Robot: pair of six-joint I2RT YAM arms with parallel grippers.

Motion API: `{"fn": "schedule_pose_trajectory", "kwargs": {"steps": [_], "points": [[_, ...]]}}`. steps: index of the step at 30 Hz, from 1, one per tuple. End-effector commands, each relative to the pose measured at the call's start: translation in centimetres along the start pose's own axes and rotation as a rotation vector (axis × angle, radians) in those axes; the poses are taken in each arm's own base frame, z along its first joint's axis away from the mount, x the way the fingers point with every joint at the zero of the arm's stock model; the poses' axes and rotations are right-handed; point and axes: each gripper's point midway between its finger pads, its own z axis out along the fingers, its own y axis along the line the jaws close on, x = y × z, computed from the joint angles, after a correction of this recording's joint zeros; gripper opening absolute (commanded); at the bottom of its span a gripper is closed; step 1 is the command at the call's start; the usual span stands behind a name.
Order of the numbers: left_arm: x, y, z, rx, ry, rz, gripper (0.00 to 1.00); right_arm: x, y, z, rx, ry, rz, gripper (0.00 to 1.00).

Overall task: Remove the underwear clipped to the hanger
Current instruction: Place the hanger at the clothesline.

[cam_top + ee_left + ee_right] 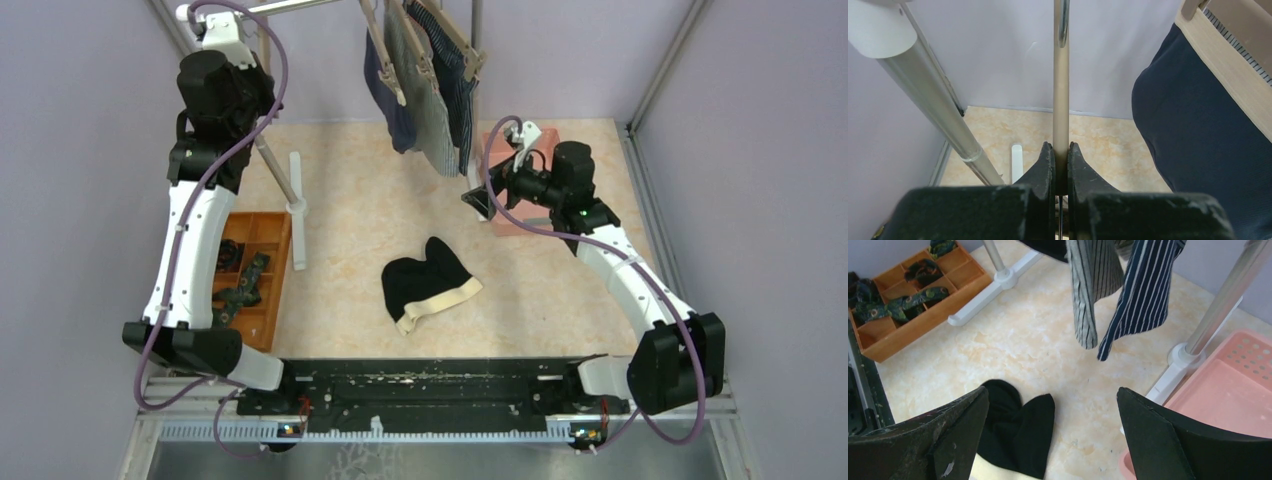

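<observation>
Item 1. Underwear, four pieces.
- Black pair with beige waistband [425,285]: lies loose on the surface [340,200] near its middle, off the hangers, waistband towards the arm bases.
- Plain navy pair [390,105]: hangs from a wooden clip hanger [1228,65] at the rear, leftmost of the three hanging pieces.
- Grey-white striped pair [428,115]: hangs in the middle, its lower edge clear of the surface.
- Dark-blue pinstriped pair [458,90]: hangs on the right, just beside the striped one.

Item 2. Left end effector [1061,150]: raised at the rear left, jaws narrow and clamped on a wooden clip hanger; the navy pair hangs near it on the right.

Item 3. Right end effector [1052,392]: jaws spread wide, holding nothing, poised just beside the hanging pieces and pointing nearly level to the left.

Item 4. Surroundings.
- Orange compartment tray [278,262] at the left edge, holding small dark bundles.
- Pink basket [1228,390] at the right rear, beside a rack upright.
- White rack foot [297,205] next to the tray.
</observation>
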Motion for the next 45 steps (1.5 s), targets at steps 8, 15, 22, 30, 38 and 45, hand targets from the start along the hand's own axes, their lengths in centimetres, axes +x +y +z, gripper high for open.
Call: {"fn": "schedule_pose_trajectory", "kwargs": {"steps": [8,15,22,30,38,45], "points": [[-2.0,-0.4,3.0,0.009,-0.078,-0.016,0.0,0.9,0.3,-0.9,0.046,0.019,-0.079,0.99],[-3.2,0.5,3.4,-0.026,-0.125,-0.025,0.0,0.8,0.2,-0.2,0.024,0.012,-0.067,0.99],[-4.5,2.1,2.9,-0.086,-0.168,-0.04,0.08,0.9,0.4,0.0,0.008,0.01,-0.061,0.99],[-4.5,2.7,3.0,-0.098,-0.17,-0.041,0.19,1.0,0.7,0.1,0.001,0.005,-0.06,0.99],[-3.7,3.1,3.2,-0.115,-0.15,-0.039,0.23,0.9,1.4,0.3,-0.016,-0.003,-0.059,0.99],[-2.8,3.5,3.5,-0.135,-0.133,-0.06,0.21,0.8,1.6,0.4,-0.019,-0.009,-0.062,0.99]]}}
